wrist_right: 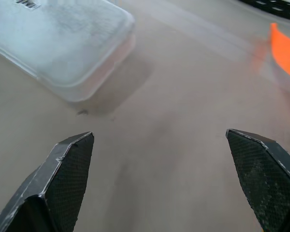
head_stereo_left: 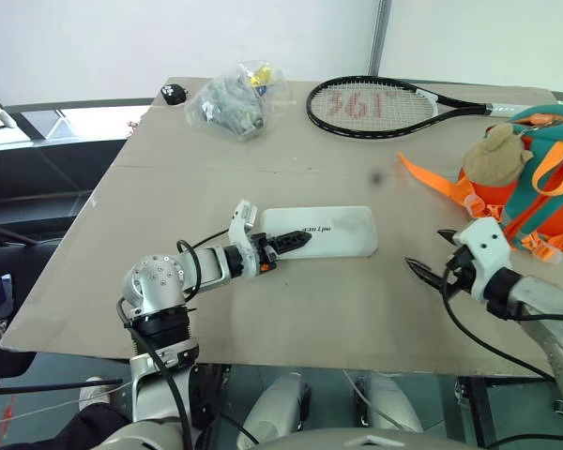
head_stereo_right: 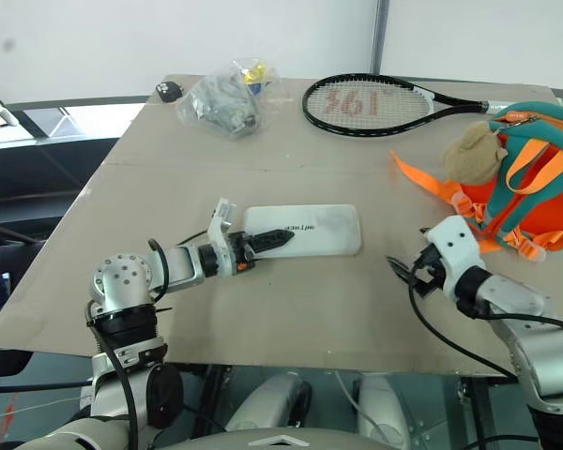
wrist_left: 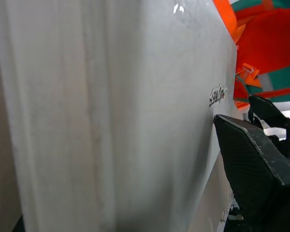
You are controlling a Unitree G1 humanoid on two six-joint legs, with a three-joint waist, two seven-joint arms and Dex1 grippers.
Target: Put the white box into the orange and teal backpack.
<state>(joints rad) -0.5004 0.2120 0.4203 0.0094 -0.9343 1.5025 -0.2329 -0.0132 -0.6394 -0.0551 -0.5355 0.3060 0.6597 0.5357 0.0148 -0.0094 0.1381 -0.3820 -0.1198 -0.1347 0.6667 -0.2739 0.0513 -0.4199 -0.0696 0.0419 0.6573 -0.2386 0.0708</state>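
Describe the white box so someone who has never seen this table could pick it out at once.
On the brown table, look near the middle, in front of the black tennis racket and left of the orange and teal backpack. The white box lies flat there: the only flat white rectangular case, with rounded corners and small dark lettering.

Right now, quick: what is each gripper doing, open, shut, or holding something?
Left gripper: closed on the near end of the flat white rectangular box, which lies on the table.
Right gripper: open, holding nothing, over bare tabletop.
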